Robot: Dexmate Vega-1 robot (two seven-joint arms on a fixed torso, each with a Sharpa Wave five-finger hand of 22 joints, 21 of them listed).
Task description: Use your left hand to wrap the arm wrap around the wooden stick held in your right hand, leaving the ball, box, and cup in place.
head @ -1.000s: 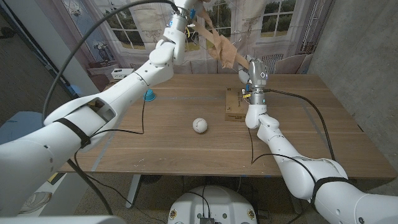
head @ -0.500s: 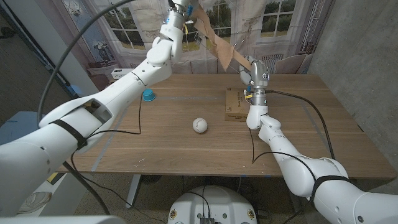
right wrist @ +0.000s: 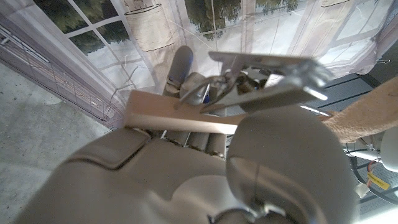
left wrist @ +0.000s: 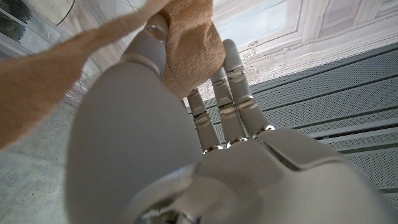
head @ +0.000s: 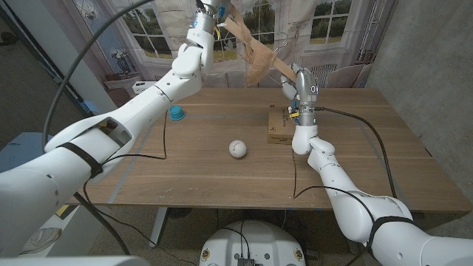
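My left hand (head: 209,9) is raised high at the back and pinches one end of the tan arm wrap (head: 256,56). From there the wrap hangs in a loose fold down to the wooden stick (head: 284,69). My right hand (head: 301,83) grips that stick above the cardboard box (head: 278,124). In the left wrist view the wrap (left wrist: 186,40) is bunched between the thumb and fingers of my left hand (left wrist: 186,149). In the right wrist view the stick (right wrist: 174,117) crosses my right hand (right wrist: 186,174), a metal clip (right wrist: 261,78) sits on it, and the wrap (right wrist: 367,112) leads off sideways.
A white ball (head: 236,148) lies mid-table. A blue cup (head: 177,112) stands at the back left under my left arm. Black cables trail from both arms over the wooden table (head: 185,177). Windows and a curtain stand behind.
Half a second ago the wrap already hung loosely between my left hand and the stick; now it still sags in a fold left of the stick. The right hand has hardly moved.
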